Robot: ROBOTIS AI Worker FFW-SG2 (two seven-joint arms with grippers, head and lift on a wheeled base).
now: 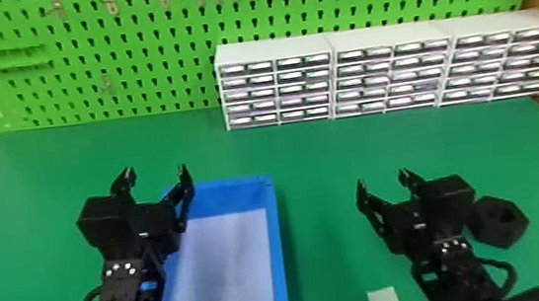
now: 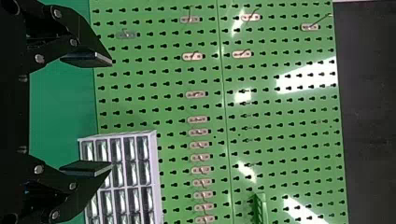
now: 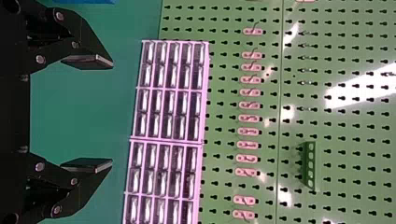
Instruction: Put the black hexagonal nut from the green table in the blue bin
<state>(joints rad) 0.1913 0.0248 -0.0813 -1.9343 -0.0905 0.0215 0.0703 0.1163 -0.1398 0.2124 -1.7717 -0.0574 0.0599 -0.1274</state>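
My head view shows the black hexagonal nut (image 1: 488, 228), chunky and holed, on the counter (image 1: 314, 156) beside my right end effector (image 1: 382, 178), spread wide like my left end effector (image 1: 156, 171); my right wrist view catches a green rack (image 3: 308, 164).

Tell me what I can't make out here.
- Black hexagonal nut, head view: its left edge, behind the right arm.
- Blue bin, head view: part of its left side, behind the left arm; near end, cut off by the bottom edge.
- Drawer cabinets, head view: contents, too small to tell.
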